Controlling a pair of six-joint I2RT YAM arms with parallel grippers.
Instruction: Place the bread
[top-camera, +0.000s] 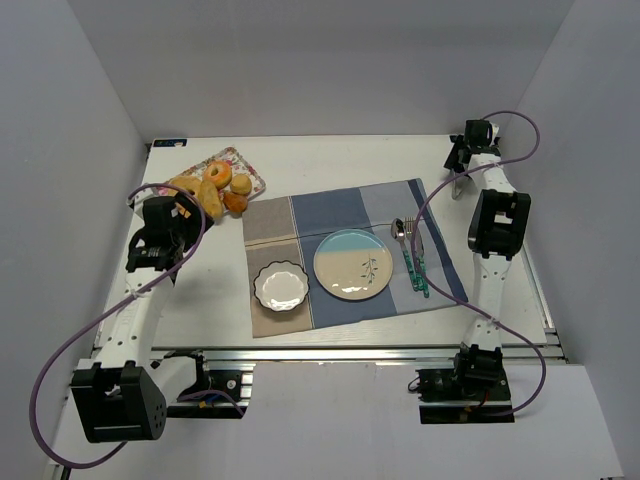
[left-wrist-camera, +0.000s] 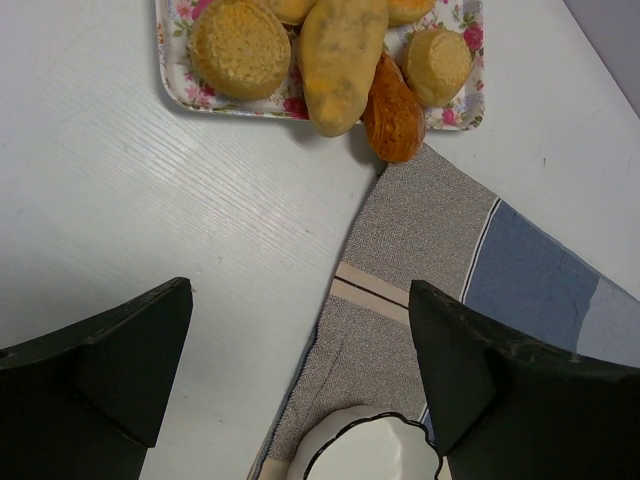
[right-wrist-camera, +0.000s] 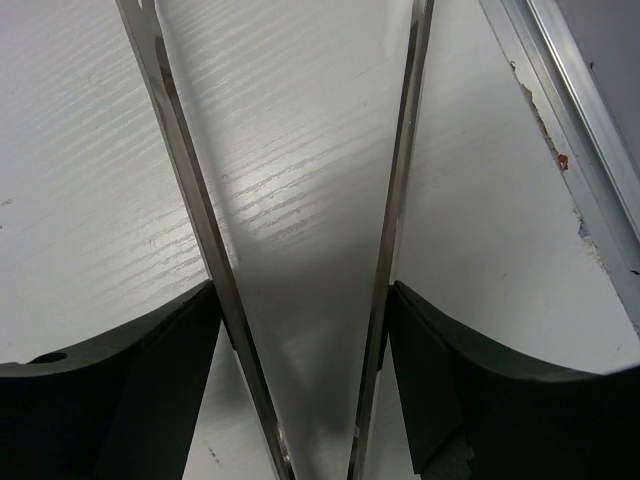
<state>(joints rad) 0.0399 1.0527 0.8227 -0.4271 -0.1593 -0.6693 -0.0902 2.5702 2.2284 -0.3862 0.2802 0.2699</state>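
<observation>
The bread (left-wrist-camera: 340, 60) is a long golden-yellow roll lying across the floral tray (left-wrist-camera: 175, 88), its end hanging over the tray's near rim; it also shows in the top view (top-camera: 211, 198). My left gripper (left-wrist-camera: 300, 305) is open and empty, hovering over the table and the placemat's edge, short of the tray; it also shows in the top view (top-camera: 170, 222). My right gripper (right-wrist-camera: 300, 300) is closing on metal tongs (right-wrist-camera: 190, 200), one finger on each arm, at the table's far right (top-camera: 462, 160). The tong arms are spread and hold nothing.
Round buns (left-wrist-camera: 240, 45) and an orange-brown piece (left-wrist-camera: 392, 120) share the tray. A dinner plate (top-camera: 353, 264), a small scalloped dish (top-camera: 281, 286) and teal-handled cutlery (top-camera: 412, 255) lie on the blue-and-grey placemat (top-camera: 340, 205). A metal rail (right-wrist-camera: 590, 150) runs along the right table edge.
</observation>
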